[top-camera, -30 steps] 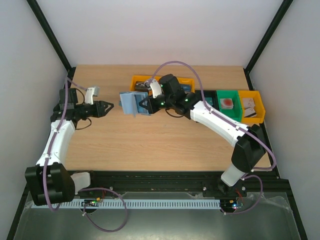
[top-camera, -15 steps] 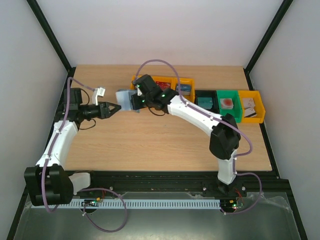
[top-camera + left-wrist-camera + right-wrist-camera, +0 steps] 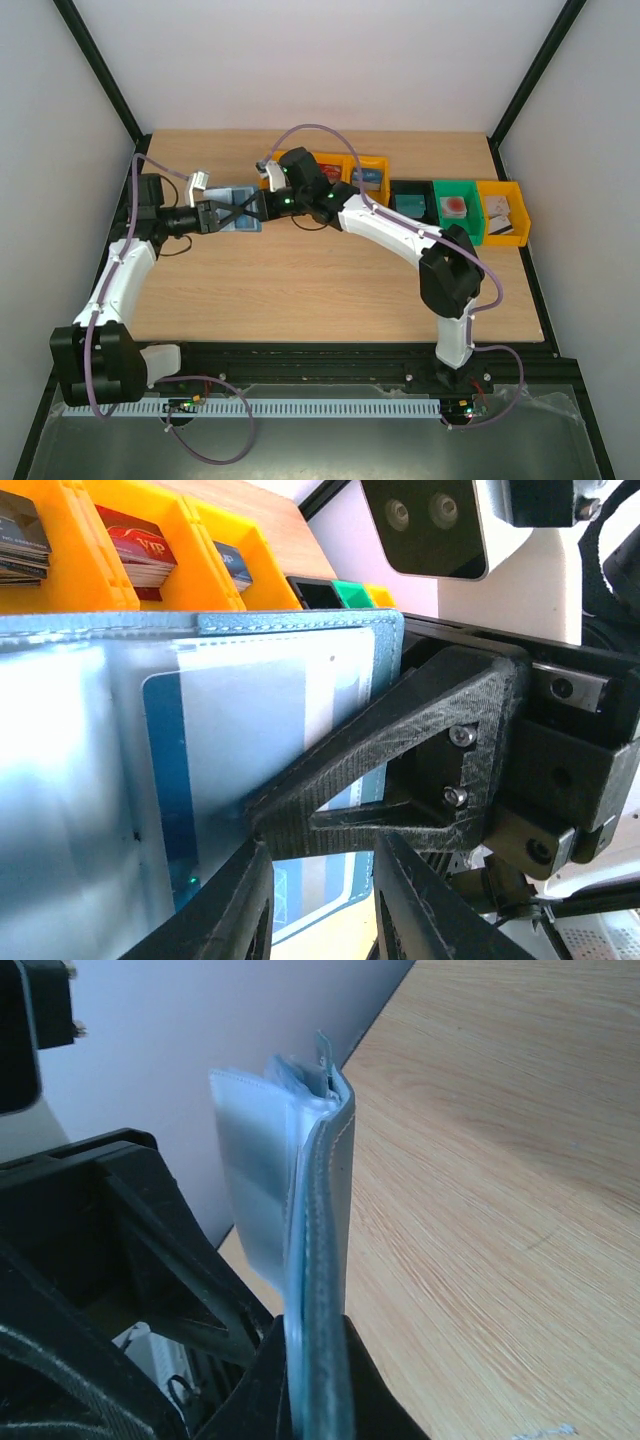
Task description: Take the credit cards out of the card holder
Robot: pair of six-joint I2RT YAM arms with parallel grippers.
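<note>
The blue card holder hangs above the table's left half, and my right gripper is shut on its right edge. In the right wrist view the card holder stands edge-on, clamped between the jaws of the right gripper. My left gripper meets it from the left. The left wrist view shows the open card holder close up. A whitish and blue credit card sits in its clear sleeve. The left gripper has its jaws narrowly apart at the holder's lower edge, under the right gripper's black finger.
A row of bins runs along the back right: an orange bin with stacked cards, a black bin, a green bin and another orange bin. The orange bins show behind the holder in the left wrist view.
The right arm swung the card holder left, toward the left gripper. The left gripper moved right to the holder, and its jaws narrowed.
</note>
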